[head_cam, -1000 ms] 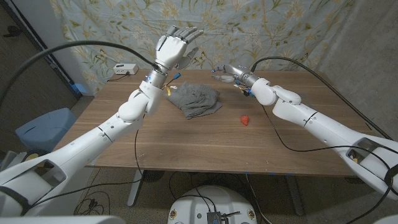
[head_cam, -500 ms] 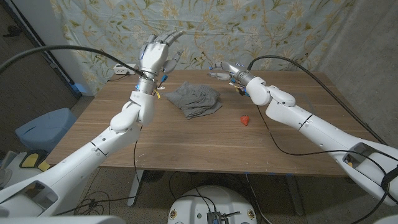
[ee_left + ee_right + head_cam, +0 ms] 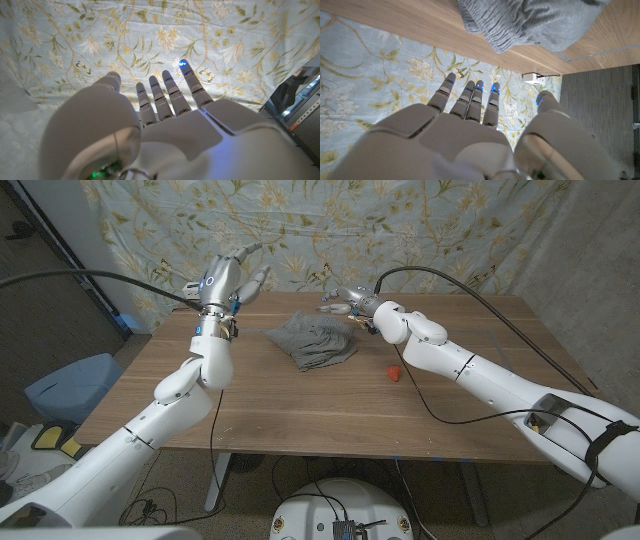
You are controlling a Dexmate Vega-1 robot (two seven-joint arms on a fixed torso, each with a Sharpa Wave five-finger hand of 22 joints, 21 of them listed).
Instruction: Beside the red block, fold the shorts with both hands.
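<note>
White two-armed robot with pale grey five-finger hands

Both arms are glossy white shells in rounded segments, joined by darker grey rings at the elbows and wrists. A black cable runs along each arm, looping free above the forearm. The left hand (image 3: 222,275) and the right hand (image 3: 345,300) are pale grey with a silvery metal wrist collar; small coloured wires show at the left wrist. Up close, the left hand (image 3: 165,130) has segmented fingers (image 3: 172,95) with dark seams, and the right hand (image 3: 465,135) carries small blue lights at its fingertips (image 3: 478,86).
</note>
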